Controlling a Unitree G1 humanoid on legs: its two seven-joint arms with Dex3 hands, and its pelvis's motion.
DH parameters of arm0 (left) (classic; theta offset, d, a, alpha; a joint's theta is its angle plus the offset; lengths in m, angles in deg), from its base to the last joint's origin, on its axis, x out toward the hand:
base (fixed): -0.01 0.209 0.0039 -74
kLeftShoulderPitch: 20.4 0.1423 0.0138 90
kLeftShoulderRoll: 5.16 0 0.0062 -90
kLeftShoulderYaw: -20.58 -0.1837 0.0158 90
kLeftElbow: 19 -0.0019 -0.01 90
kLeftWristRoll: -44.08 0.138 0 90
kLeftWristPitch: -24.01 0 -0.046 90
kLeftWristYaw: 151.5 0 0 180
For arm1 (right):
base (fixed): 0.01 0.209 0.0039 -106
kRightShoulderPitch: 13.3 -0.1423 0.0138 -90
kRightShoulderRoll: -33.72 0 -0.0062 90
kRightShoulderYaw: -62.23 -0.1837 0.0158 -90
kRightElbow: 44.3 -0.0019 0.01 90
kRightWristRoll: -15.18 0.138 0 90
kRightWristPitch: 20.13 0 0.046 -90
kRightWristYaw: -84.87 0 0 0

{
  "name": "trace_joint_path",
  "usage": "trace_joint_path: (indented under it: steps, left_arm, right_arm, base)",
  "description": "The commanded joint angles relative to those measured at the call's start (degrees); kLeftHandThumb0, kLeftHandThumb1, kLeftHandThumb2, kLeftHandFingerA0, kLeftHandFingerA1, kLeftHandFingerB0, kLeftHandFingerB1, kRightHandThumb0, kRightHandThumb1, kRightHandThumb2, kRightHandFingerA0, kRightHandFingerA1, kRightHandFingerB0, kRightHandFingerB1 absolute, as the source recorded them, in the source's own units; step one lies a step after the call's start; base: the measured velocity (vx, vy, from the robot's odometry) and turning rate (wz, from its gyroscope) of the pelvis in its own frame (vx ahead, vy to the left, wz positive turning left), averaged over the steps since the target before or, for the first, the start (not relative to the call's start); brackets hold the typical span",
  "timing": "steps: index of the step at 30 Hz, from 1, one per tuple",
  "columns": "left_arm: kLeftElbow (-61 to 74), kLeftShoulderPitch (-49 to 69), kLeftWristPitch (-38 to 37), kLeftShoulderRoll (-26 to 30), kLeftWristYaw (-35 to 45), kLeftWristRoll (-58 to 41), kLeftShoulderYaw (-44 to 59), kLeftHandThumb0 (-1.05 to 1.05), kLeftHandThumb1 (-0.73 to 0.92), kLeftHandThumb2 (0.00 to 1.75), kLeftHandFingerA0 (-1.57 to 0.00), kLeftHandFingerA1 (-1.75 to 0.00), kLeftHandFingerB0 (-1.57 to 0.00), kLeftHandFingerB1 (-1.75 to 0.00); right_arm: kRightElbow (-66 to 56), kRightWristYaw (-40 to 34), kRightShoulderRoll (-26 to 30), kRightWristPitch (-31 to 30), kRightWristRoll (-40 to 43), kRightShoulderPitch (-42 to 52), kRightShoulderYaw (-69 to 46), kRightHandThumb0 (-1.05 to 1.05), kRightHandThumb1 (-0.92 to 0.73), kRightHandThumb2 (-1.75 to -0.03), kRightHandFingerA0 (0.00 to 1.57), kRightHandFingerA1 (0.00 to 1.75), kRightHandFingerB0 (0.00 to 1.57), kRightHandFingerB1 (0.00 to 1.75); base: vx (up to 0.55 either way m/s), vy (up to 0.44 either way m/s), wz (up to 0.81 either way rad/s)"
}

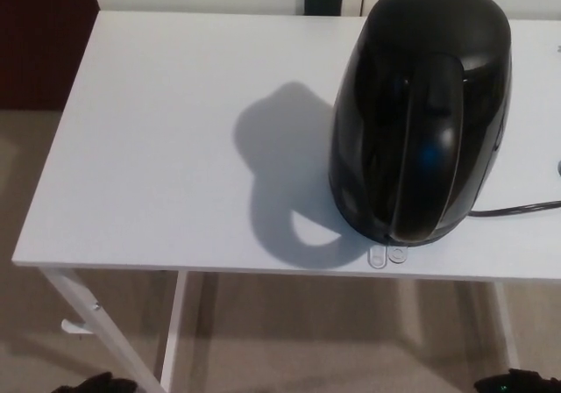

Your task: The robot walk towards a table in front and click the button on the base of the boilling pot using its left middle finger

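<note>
Black left hand (92, 383) low, below table (166, 147).

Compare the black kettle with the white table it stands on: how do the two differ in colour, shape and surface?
The kettle is black; the table is white. The kettle is rounded and rises upright, while the table is flat with straight edges. The kettle's body is glossy and shows a small blue reflection; the table's top looks matte and only carries the kettle's shadow. Both are plain, single-coloured things with no visible markings.
</note>
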Motion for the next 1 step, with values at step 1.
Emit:
trace_joint_path:
  steps: [1]
  left_arm:
    - [0.0, -0.4, 1.9, 0.8, 1.5, -2.7, 0.0, -0.66, 0.48, 0.78, -0.28, -0.44, -0.19, -0.39]
  right_arm:
    - [0.5, -1.4, 0.0, -0.4, -0.4, -0.4, -0.4, -0.46, -0.49, -0.76, 0.53, 0.54, 0.30, 0.45]
  base:
    - [0.00, 0.000, 0.00]
